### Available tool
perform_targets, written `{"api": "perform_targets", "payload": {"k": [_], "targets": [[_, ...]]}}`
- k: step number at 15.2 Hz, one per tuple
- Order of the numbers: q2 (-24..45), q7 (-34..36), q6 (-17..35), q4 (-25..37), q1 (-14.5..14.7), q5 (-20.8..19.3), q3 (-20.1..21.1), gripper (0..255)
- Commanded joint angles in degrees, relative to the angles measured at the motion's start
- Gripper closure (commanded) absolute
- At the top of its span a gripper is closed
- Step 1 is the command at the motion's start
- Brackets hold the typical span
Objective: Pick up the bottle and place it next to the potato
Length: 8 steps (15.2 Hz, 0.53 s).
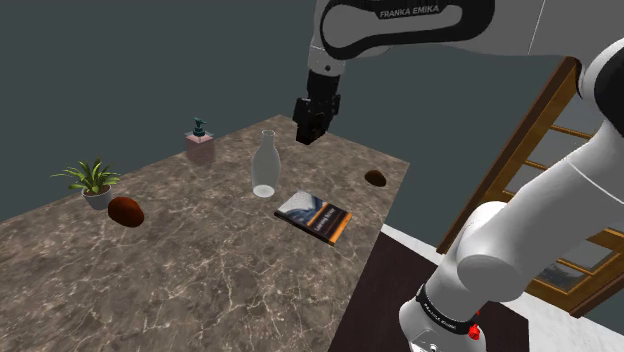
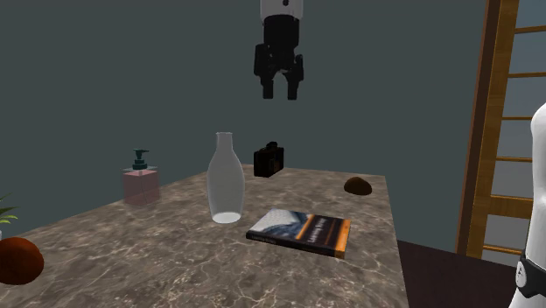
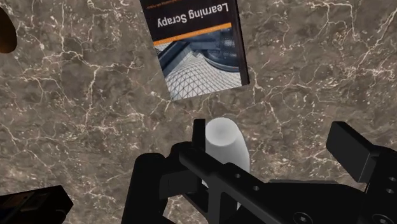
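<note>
Hanging well above the marble table (image 1: 200,270), my gripper (image 2: 281,92) points straight down with its two black fingers (image 2: 267,87) a moderate gap apart, clasping nothing and touching nothing. The bottle (image 1: 264,162) stands upright on the table below me, a tall see-through thing with a narrow neck; the marble shows through its body. In the second exterior view it stands lower than my fingers and a little to their left. In the wrist view I look down on its pale base (image 3: 224,145), which appears close by one finger with open air around it. A book (image 1: 314,216) lies flat just beside the bottle, its cover reading "Learning Scrapy". Two brown lumps rest on the table, and I cannot tell which one is the potato: a reddish-brown lump (image 1: 126,211) near a small white pot (image 1: 97,198) that holds a green plant (image 1: 90,176), and a small dark brown lump (image 1: 376,178) by the table's edge at the shoulder view's right. Both are well apart from the bottle. A pinkish soap dispenser (image 1: 200,145) with a dark pump stands at the far edge.
</note>
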Motion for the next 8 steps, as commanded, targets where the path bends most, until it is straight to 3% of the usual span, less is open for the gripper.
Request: {"api": "perform_targets", "payload": {"k": [1, 8], "targets": [[4.7, -0.5, 2.2, 2.8, -0.2, 0.0, -0.4, 0], [19.6, -1.8, 5.8, 14.9, -0.7, 0.5, -1.0, 0]]}}
